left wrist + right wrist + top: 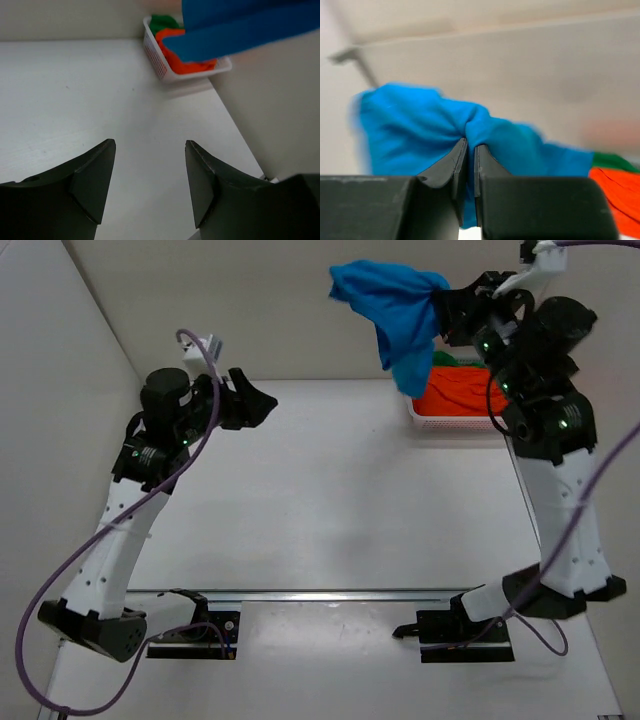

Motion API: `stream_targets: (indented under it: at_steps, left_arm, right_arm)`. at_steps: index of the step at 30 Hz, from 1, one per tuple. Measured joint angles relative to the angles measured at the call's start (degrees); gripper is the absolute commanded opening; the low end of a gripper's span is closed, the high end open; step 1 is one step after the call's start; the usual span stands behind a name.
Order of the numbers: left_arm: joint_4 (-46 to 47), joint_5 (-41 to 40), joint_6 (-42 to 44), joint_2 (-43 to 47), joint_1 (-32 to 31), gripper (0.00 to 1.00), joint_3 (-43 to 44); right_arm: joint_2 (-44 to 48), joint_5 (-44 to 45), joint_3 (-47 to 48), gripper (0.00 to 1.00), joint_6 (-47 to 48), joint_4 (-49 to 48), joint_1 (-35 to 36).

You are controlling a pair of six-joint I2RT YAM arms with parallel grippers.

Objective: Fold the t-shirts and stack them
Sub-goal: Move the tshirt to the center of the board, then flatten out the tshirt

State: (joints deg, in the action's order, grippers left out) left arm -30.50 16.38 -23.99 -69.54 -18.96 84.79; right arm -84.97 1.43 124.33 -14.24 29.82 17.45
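My right gripper is shut on the bright blue t-shirt and holds it bunched, high above the table's back right; in the right wrist view the cloth is pinched at my right gripper. The orange t-shirt and the green t-shirt lie in the white mesh basket. In the left wrist view the blue shirt hangs over the orange one and the green one. My left gripper is open and empty above the table's left side; it also shows in the left wrist view.
The basket stands at the table's back right corner against the wall. The white table spreads between the two arms. Walls close in the left side and the back.
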Motion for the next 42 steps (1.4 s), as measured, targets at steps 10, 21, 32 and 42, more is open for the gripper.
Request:
stream_targets:
  at_steps: [10, 21, 32, 42]
  left_arm:
    - [-2.5, -11.4, 0.6, 10.4, 2.6, 0.68, 5.6]
    - [-5.7, -7.2, -3.2, 7.2, -0.1, 0.66, -6.4]
    - [-1.5, -7.5, -12.2, -10.8, -4.2, 0.59, -16.6]
    - [-0.3, -17.3, -11.2, -38.1, -5.9, 0.52, 1.6]
  right_arm:
    - [7.5, -6.7, -12.0, 0.00, -4.2, 2.3, 5.7]
    - [-27.2, -15.3, -16.1, 0.61, -2.3, 24.5, 6.9]
    - [-14.0, -19.6, -30.0, 0.42, 2.0, 21.0, 0.2]
    - [-9.9, -23.8, -42.9, 0.43, 1.8, 19.1, -2.6]
